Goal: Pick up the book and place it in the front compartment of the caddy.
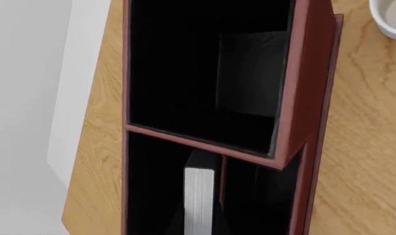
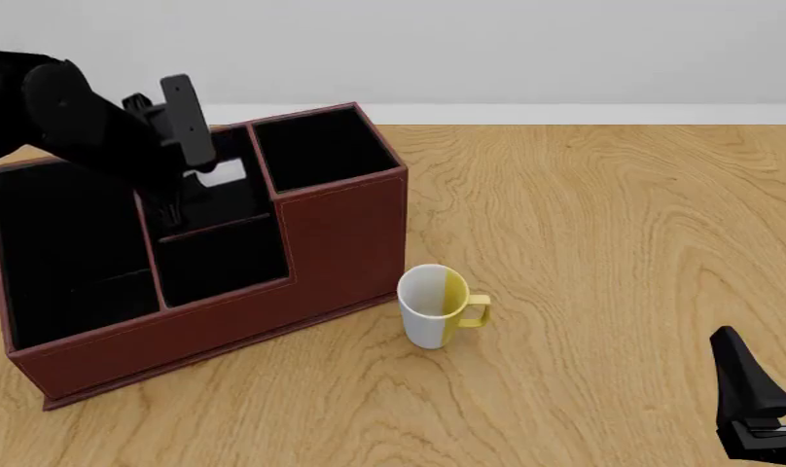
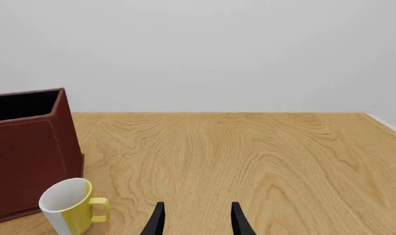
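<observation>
1. Reaching in from the left, the left arm (image 2: pixel 69 122) leaned forward and down over the back of the caddy (image 2: pixel 237 292), with its wrist above the middle cells.
2. The left gripper (image 2: pixel 175 206) was sunk into the narrow back middle compartment (image 2: pixel 225 199), and its fingers were lost against the black lining in the front view.
3. In the left wrist view the book (image 1: pixel 199 200) stood on edge inside that black-lined cell, its white page edges facing the camera and its black cover beside them.
4. Dark shapes flanked the lower part of the book there, but whether the left pincer was clamped on it or had let go could not be told.
5. The right gripper (image 3: pixel 194 220) sat low at the near right corner of the table (image 2: pixel 601 224), well apart from the caddy, with its two fingertips (image 3: pixel 157 220) spread and nothing between them.
6. The caddy sat on the left of the table, slightly angled, with a wide cell (image 2: pixel 69 243) at its left end, a low-walled cell (image 2: pixel 225 258) at the front middle and a tall square cell (image 2: pixel 322 146) at its right end.
7. Those three cells showed only black lining in the front view.
8. A white and yellow mug (image 2: pixel 435 306) stood upright just beside the caddy's right front corner, its handle pointing right, and its inside looked bare.
</observation>
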`<state>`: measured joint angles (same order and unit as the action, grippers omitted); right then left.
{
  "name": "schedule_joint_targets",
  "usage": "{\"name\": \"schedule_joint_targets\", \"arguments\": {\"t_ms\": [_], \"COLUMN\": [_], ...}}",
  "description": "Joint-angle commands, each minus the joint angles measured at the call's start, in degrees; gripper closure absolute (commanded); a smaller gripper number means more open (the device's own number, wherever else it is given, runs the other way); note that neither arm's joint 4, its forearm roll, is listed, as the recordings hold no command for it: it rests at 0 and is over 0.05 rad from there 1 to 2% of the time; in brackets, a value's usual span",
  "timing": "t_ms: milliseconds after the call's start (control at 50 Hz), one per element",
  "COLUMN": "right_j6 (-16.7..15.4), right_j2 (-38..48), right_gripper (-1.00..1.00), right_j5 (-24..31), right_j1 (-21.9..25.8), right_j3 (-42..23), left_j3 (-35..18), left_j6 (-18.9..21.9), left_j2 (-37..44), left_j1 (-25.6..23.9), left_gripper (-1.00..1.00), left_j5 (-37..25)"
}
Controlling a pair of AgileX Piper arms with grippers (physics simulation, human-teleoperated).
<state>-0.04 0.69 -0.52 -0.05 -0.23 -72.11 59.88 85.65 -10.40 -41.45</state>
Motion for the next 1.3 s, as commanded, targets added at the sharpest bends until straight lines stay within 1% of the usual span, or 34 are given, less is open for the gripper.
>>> {"name": "schedule_joint_targets", "arguments": {"t_ms": [20,240,620,640,660,700,720,960,980,1020,1040,1160,1180,1200,1240,1260,1300], "right_j6": [0.0,0.0,0.0,0.0,0.0,0.0,0.0,0.0,0.0,0.0,0.0,0.0,0.0,0.0,0.0,0.0,0.0], "right_j2": [0.0,0.0,0.0,0.0,0.0,0.0,0.0,0.0,0.0,0.0,0.0,0.0,0.0,0.0,0.0,0.0,0.0], "right_gripper": [-1.0,-1.0,-1.0,-1.0,-1.0,-1.0,-1.0,-1.0,-1.0,-1.0,-1.0,-1.0,-1.0,-1.0,-1.0,-1.0,-1.0], "right_j5": [0.0,0.0,0.0,0.0,0.0,0.0,0.0,0.0,0.0,0.0,0.0,0.0,0.0,0.0,0.0,0.0,0.0], "right_j1": [0.0,0.0,0.0,0.0,0.0,0.0,0.0,0.0,0.0,0.0,0.0,0.0,0.0,0.0,0.0,0.0,0.0], "right_j3": [0.0,0.0,0.0,0.0,0.0,0.0,0.0,0.0,0.0,0.0,0.0,0.0,0.0,0.0,0.0,0.0,0.0], "left_j3": [1.3,3.4,4.0,3.8,4.0,3.7,3.9,4.5,4.9,4.7,4.9,5.6,5.1,5.4,4.8,5.2,4.6], "left_j6": [0.9,0.7,0.9,0.5,1.3,0.5,1.0,0.2,0.6,-0.4,0.1,-0.2,-1.2,-1.1,-0.2,-0.7,-0.4], "left_j2": [0.5,0.5,2.2,2.3,2.6,2.6,2.6,3.1,3.0,3.0,3.1,3.3,3.6,3.5,4.4,4.1,4.2], "left_j1": [0.4,0.2,0.9,0.7,1.3,0.9,1.1,1.4,1.5,0.9,1.3,1.2,1.0,0.9,2.4,1.6,2.1], "left_gripper": [1.0,1.0,1.0,1.0,1.0,1.0,1.0,1.0,1.0,1.0,1.0,1.0,1.0,1.0,1.0,-1.0,-1.0], "left_j5": [2.3,4.4,6.6,6.4,7.1,6.5,7.1,7.7,8.3,7.9,8.5,8.8,8.0,8.1,9.0,8.1,8.4]}}
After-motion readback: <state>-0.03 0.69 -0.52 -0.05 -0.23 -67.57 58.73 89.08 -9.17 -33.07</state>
